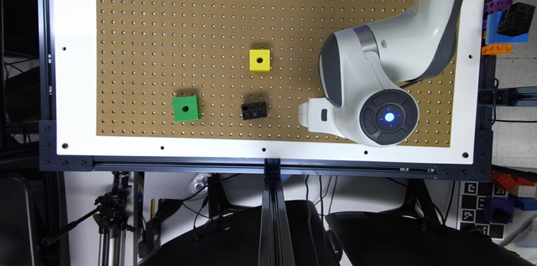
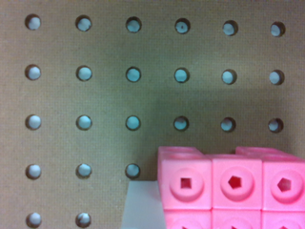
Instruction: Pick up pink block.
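Observation:
The pink block [image 2: 233,188] sits very close to the wrist camera, its face with small holes turned towards the lens and part of it cut off by the picture's edge. It rests on the brown pegboard [image 2: 105,95]. In the exterior view the gripper [image 1: 308,115] is a white part past the wrist, low over the pegboard towards the exterior view's right, near the board's front edge. The arm covers the board beneath it there. A pale grey patch [image 2: 140,205] lies beside the block; what it is cannot be told.
A black studded brick [image 1: 254,110] lies just to the exterior view's left of the gripper. A green cube [image 1: 186,108] is further left and a yellow cube [image 1: 259,60] further back. The white frame [image 1: 75,69] borders the pegboard.

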Robot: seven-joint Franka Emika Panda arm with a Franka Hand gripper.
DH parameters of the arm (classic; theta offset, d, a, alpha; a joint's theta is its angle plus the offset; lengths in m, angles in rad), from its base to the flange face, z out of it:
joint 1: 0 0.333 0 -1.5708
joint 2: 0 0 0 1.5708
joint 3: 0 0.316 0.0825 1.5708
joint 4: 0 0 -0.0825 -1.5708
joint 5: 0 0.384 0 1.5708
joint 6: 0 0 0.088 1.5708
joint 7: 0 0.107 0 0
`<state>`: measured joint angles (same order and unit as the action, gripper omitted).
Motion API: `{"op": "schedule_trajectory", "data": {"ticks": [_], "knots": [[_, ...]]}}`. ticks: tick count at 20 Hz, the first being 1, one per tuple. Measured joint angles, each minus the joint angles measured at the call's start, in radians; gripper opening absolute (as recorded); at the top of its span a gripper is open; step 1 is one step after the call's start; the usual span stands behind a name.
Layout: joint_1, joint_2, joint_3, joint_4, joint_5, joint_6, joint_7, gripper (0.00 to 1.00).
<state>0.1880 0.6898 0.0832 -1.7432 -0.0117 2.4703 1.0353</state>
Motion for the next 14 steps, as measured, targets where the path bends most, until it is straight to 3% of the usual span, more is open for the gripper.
{"op": "schedule_trajectory", "data": {"ticks": [14], "knots": [[0.000, -0.140, 0.000, -0.001, 0.0000, -0.143, 0.000, 0.00]]}}
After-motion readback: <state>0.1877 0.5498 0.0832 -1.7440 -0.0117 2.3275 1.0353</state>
